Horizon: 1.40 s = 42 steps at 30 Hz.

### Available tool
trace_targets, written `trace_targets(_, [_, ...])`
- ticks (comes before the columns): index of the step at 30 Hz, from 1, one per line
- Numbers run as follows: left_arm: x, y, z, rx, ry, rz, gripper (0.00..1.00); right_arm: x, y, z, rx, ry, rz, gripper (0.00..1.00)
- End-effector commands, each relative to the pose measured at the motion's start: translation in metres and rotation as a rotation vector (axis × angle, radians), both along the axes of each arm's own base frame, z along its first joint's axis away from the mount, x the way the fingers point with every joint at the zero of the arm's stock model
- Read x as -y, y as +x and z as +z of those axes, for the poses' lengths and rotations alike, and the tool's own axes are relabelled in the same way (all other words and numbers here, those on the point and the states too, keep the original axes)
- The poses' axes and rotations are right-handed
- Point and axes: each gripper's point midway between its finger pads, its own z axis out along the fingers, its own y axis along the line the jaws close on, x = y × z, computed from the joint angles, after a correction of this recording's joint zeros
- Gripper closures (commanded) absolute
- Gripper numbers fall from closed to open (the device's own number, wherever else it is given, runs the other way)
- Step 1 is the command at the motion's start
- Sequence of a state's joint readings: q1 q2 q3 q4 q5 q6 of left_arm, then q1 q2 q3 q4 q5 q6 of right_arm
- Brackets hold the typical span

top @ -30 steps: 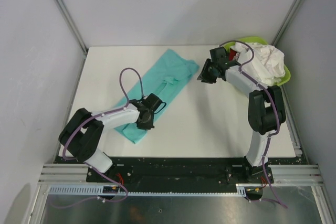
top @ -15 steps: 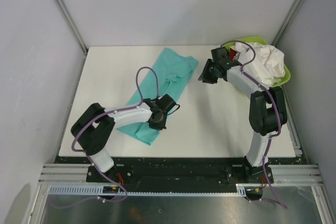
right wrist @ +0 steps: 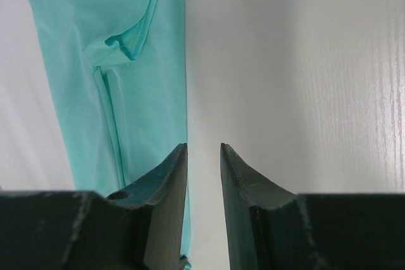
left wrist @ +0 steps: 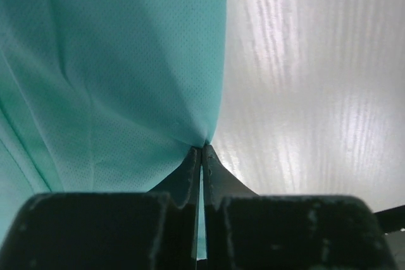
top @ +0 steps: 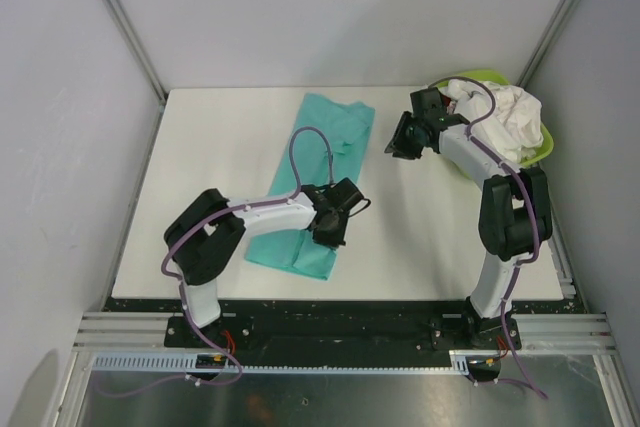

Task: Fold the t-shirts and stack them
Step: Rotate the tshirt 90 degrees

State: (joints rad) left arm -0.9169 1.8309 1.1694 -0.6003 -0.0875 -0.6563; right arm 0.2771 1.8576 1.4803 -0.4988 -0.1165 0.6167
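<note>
White tabletop [top: 200, 147] fills the floor of a cell with pale grey walls, and a teal shirt [top: 310, 172] lies on it as a long, narrow strip. The strip runs from the far middle of the table back towards the arms. Its far end shows a collar and a folded sleeve, seen up close by the right wrist camera [right wrist: 120, 49].

The left gripper [top: 330, 237] sits at the right-hand edge of the shirt, close to its near end. In its own camera the two fingers are pressed together [left wrist: 201, 153] with the hem of the shirt [left wrist: 114, 61] pinched between the tips. The cloth puckers into a point where they meet.

The right gripper [top: 397, 147] hangs just to the right of the shirt's far end. Its jaws stand a little apart with nothing between them [right wrist: 204, 150]. The left finger [right wrist: 166, 181] lies over the shirt's edge and the right finger over bare table.

Well to the right of the shirt, at the table's far corner, a lime-green basin [top: 547, 142] holds a crumpled white shirt [top: 510, 117], heaped above the rim.
</note>
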Motion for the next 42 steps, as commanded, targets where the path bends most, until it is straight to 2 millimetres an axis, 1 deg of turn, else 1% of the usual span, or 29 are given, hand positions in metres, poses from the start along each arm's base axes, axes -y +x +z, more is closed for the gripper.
trace_targets(1, [0.026, -0.003, 0.01, -0.016, -0.083, -0.017, 0.94, -0.008, -0.006, 0.024, 0.029, 0.06, 0.029, 0.68])
trace_targets(4, [0.03, -0.005, 0.014, -0.016, -0.104, -0.034, 0.89, -0.009, -0.009, 0.028, 0.01, 0.088, 0.037, 0.68])
trace_targets(7, [0.035, -0.004, 0.02, -0.004, -0.124, -0.047, 0.84, -0.001, -0.011, 0.035, 0.015, 0.071, 0.027, 0.67])
trace_targets(10, [0.039, -0.007, 0.032, -0.001, -0.163, -0.061, 0.77, 0.002, -0.014, 0.04, 0.019, 0.057, 0.019, 0.66])
trace_targets(15, [0.034, -0.01, 0.047, 0.027, -0.192, -0.073, 0.63, -0.004, -0.022, 0.048, 0.036, 0.029, 0.021, 0.63])
trace_targets(18, [0.029, -0.014, 0.053, 0.035, -0.201, -0.076, 0.59, -0.007, -0.026, 0.05, 0.036, 0.026, 0.022, 0.61])
trace_targets(25, [0.015, -0.023, 0.061, 0.046, -0.219, -0.056, 0.55, -0.012, -0.04, 0.051, 0.033, 0.019, 0.03, 0.6])
trace_targets(33, [0.003, -0.029, 0.071, 0.056, -0.249, -0.027, 0.54, -0.028, -0.063, 0.046, 0.019, 0.005, 0.065, 0.6])
trace_targets(39, [-0.007, -0.027, 0.082, 0.08, -0.277, 0.005, 0.54, -0.044, -0.085, 0.038, 0.006, -0.01, 0.104, 0.59])
trace_targets(42, [-0.015, -0.023, 0.084, 0.089, -0.281, 0.03, 0.54, -0.052, -0.101, 0.03, -0.003, -0.027, 0.131, 0.58])
